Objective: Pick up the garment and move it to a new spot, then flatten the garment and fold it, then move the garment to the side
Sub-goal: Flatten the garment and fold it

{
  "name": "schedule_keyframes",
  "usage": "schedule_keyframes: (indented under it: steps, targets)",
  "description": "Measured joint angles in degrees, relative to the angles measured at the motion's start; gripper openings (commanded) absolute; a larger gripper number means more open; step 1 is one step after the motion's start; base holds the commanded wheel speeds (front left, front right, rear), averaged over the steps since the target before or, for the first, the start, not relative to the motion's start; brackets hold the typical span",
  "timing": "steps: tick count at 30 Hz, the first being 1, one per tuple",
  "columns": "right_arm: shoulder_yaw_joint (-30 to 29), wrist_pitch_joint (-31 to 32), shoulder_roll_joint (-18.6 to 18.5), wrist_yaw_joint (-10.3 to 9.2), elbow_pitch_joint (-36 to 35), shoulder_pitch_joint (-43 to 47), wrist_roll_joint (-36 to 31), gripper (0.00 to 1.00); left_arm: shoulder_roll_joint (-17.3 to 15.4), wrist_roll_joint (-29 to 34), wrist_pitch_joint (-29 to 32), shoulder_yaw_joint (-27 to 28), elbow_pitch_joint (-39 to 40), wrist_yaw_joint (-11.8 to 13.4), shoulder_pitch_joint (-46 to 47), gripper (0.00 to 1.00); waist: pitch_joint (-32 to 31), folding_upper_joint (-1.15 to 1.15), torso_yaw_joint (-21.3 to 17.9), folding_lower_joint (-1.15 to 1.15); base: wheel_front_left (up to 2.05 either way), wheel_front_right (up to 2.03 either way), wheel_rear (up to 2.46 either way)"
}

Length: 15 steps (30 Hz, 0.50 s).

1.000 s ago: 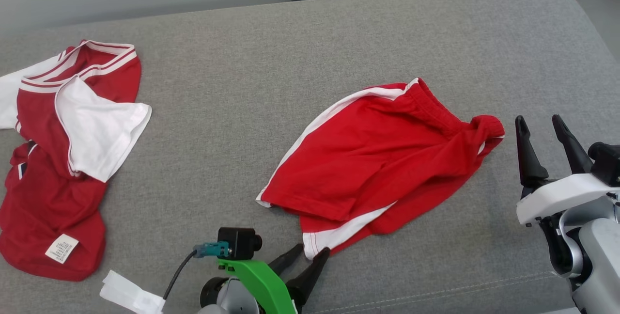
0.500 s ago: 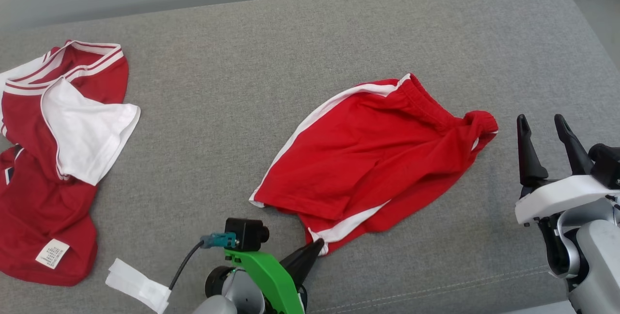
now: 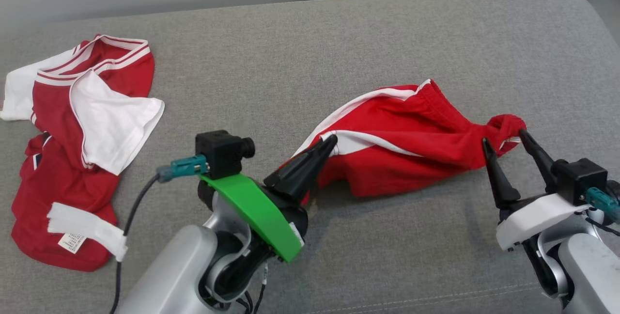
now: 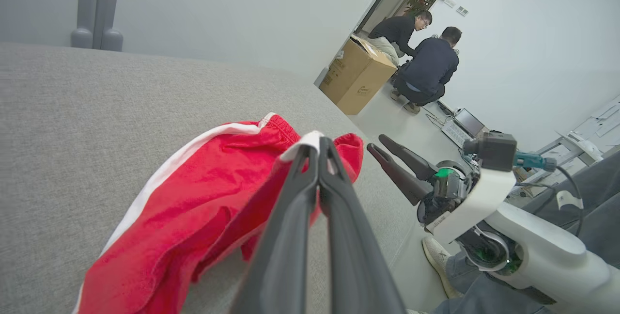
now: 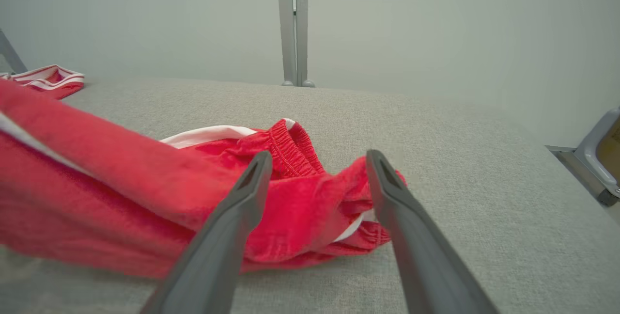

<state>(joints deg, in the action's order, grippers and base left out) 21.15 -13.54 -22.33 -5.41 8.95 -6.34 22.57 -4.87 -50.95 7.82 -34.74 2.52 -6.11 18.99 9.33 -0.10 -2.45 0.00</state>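
Red shorts with white side stripes point(image 3: 402, 147) lie across the middle of the grey cushioned surface point(image 3: 339, 42). My left gripper point(image 3: 330, 139) is shut on the white-trimmed leg hem and holds it lifted off the surface; in the left wrist view the shorts point(image 4: 193, 207) hang from the closed fingertips point(image 4: 317, 145). My right gripper point(image 3: 503, 142) is open at the shorts' bunched right end, one finger on each side of the waistband. In the right wrist view the shorts point(image 5: 300, 193) sit between the spread fingers point(image 5: 252, 178).
A red and white jersey point(image 3: 72, 149) lies crumpled at the far left. A white strap point(image 3: 87, 229) hangs off my left arm's cable. Beyond the surface's right edge are two crouching persons point(image 4: 421, 62), a cardboard box point(image 4: 358, 76) and a laptop point(image 4: 467, 122) on the floor.
My left gripper has closed on the shorts' lower hem and raised it up and back, folding the near part over. My right gripper has moved left to the waistband end. The head camera shifted.
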Motion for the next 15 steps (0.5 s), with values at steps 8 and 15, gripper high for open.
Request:
schedule_keyframes:
  steps: [8, 15]
  targets:
    - [4.97, 3.65, -1.98, 5.27, -1.16, -0.41, -1.52, 1.00, -6.28, -5.03, 6.94, 6.87, 1.53, 1.20, 3.73, 0.00, -0.73, 0.00, 1.35, 0.00, 0.00, 0.00, 0.00]
    - [6.77, 6.66, -3.53, 8.16, -1.25, -2.39, -1.74, 1.00, -10.74, -7.82, 12.39, 11.05, -0.34, 4.26, 6.63, 0.00, -0.58, 0.00, 1.29, 0.00, 0.00, 0.00, 0.00]
